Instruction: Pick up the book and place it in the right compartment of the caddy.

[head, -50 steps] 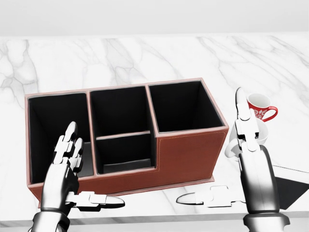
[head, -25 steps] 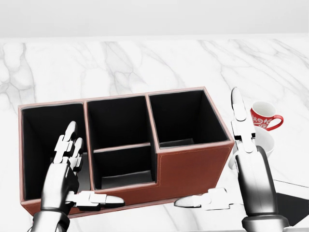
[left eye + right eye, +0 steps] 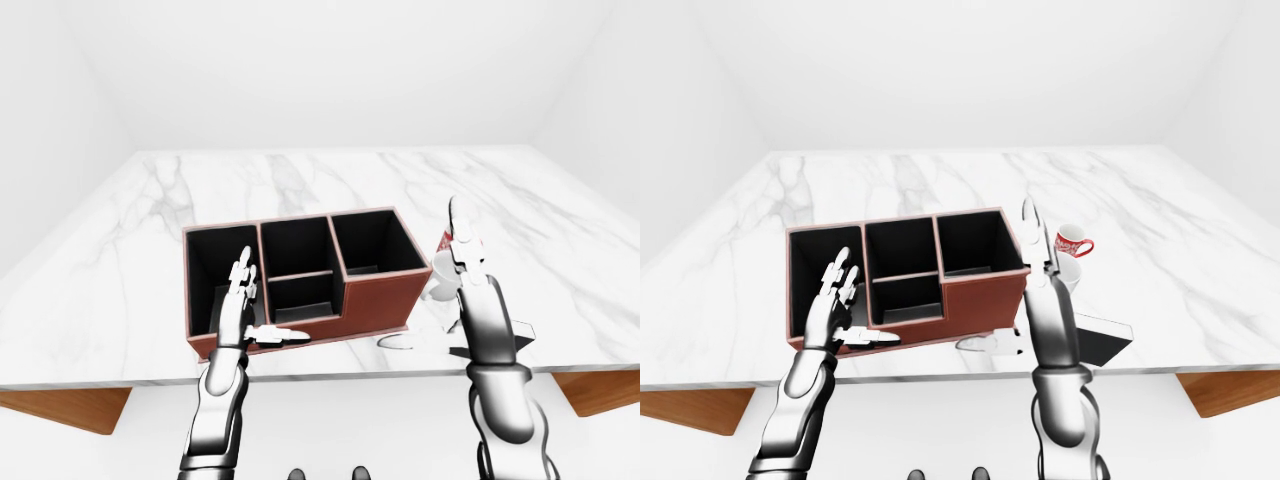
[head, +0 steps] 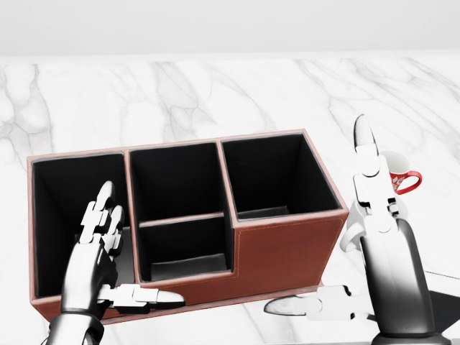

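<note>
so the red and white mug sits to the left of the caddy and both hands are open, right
Not quite: the mug sits to the right of the caddy, as the right-eye view shows. The rest holds: the left hand and right hand are both open, holding nothing.

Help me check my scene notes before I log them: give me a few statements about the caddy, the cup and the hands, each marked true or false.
1. The caddy is reddish-brown outside with black compartments. True.
2. The right hand grips a book. False: its fingers are spread and hold nothing.
3. A red and white cup stands right of the caddy in the right-eye view. True.
4. The left hand is a closed fist. False: it is open.
5. The counter is dark wood. False: white marble.
</note>
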### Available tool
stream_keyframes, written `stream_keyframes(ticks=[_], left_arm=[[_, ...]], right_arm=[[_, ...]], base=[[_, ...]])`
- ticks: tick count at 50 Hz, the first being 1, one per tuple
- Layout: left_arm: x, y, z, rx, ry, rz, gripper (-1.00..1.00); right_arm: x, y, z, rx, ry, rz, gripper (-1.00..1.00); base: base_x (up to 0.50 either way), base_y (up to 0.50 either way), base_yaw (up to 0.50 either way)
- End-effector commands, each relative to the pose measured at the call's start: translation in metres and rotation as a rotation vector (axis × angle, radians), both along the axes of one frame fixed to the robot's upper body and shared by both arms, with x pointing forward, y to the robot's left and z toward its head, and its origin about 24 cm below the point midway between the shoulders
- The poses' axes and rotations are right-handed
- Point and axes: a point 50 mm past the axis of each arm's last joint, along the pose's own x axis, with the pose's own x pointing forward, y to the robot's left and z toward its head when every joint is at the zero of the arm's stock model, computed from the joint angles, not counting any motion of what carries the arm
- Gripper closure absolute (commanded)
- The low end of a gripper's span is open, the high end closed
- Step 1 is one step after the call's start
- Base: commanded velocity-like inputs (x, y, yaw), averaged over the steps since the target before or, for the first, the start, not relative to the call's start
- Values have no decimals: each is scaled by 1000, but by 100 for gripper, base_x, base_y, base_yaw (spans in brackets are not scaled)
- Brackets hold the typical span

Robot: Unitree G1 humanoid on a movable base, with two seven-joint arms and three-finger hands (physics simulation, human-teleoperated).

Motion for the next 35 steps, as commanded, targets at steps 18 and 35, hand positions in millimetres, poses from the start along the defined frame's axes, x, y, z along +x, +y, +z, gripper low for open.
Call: stream_keyframes(ticks=[18,35], left_arm=[[2,1,-2,-8,13,4,-100],[3,1,-2,-12,11,5,-100]], right_arm=[[-12,-20,17,-320,-38,-235,-100],[-33,-32,22,-448,57,-305,-100]], base=[[0,0,0],[0,0,0]])
